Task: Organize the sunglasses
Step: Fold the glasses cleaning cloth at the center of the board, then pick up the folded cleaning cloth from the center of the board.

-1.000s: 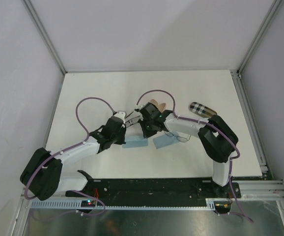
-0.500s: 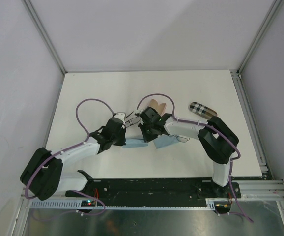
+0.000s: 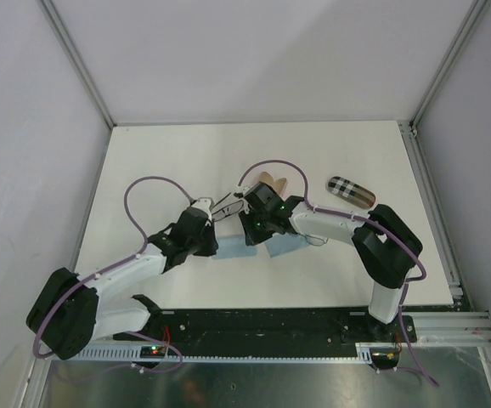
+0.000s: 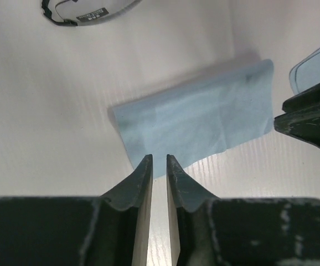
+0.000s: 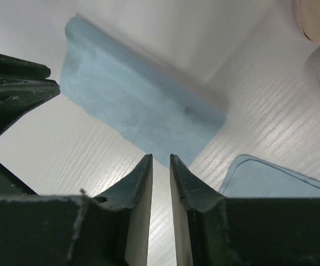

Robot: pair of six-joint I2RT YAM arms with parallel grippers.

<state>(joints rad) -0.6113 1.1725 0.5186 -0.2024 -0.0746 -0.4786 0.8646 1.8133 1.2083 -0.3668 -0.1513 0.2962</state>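
Note:
One pair of sunglasses (image 4: pixel 88 11), dark wire with rounder clear lenses and a sticker, lies at the top edge of the left wrist view, cut off by the frame. A folded light blue cloth (image 3: pixel 233 248) (image 4: pixel 199 119) (image 5: pixel 138 105) lies flat on the table between my two grippers. My left gripper (image 3: pixel 213 240) (image 4: pixel 159 158) hovers at the cloth's near edge, jaws a narrow gap apart and empty. At the opposite edge my right gripper (image 3: pixel 251 236) (image 5: pixel 160 158) is likewise slightly open and holds nothing. The black-rimmed pair does not show clearly.
A second light blue cloth (image 3: pixel 284 246) (image 5: pixel 276 177) lies just right of the first. A tan case (image 3: pixel 271 181) (image 5: pixel 318 22) sits behind the grippers. The black-and-white checkered case (image 3: pixel 350 190) lies at the right. Grey walls enclose the table.
Both grippers were shut a second ago and now stand slightly open. The folded cloth rests free on the table. The left arm has shifted a little to the left.

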